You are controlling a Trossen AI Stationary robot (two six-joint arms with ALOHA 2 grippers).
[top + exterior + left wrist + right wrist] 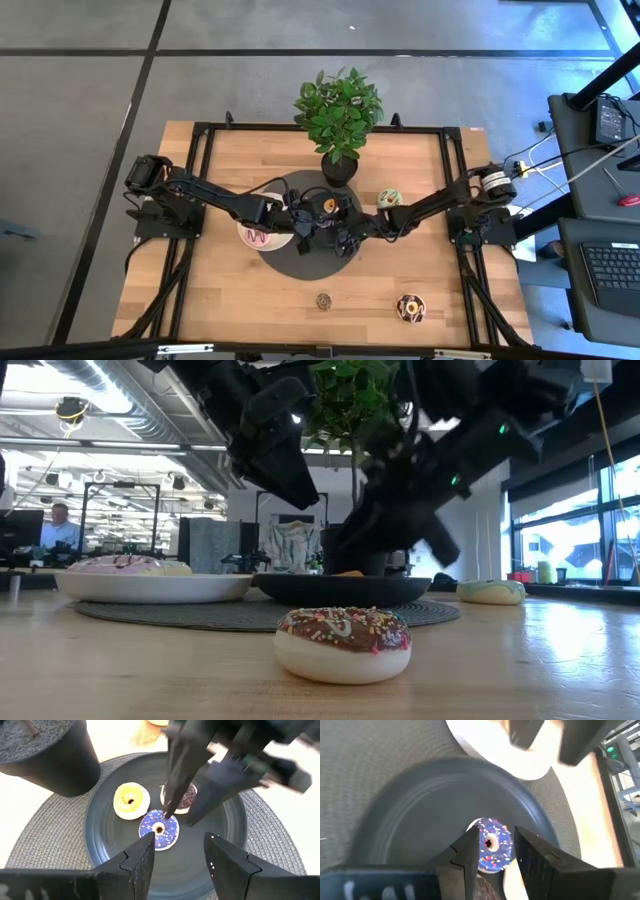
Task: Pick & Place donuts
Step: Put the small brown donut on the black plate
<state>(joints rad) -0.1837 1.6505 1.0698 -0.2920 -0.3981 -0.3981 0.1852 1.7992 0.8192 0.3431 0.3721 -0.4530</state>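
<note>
Donuts sit scattered over the wooden table, and three of them lie together on the black plate: a purple one with sprinkles, a yellow one just beside it, and a chocolate one partly hidden behind the right arm's fingers. The plate rests on a round grey woven mat, and a white plate carrying a pink-iced donut shares the same mat on the left arm's side.

Both arms crowd in over the black plate. The right gripper hangs right over the purple donut with its fingers parted around it, and I cannot tell whether they touch it. The left gripper hovers close above the same plate, fingers partly open and holding nothing, facing the other arm across the purple donut.

A potted plant in a black pot stands at the far rim of the mat, close to the plate. Off the mat, a green-iced donut lies beside the right arm, a chocolate sprinkled donut sits alone near the front edge, and a small brown mini ring lies not far from it.
</note>
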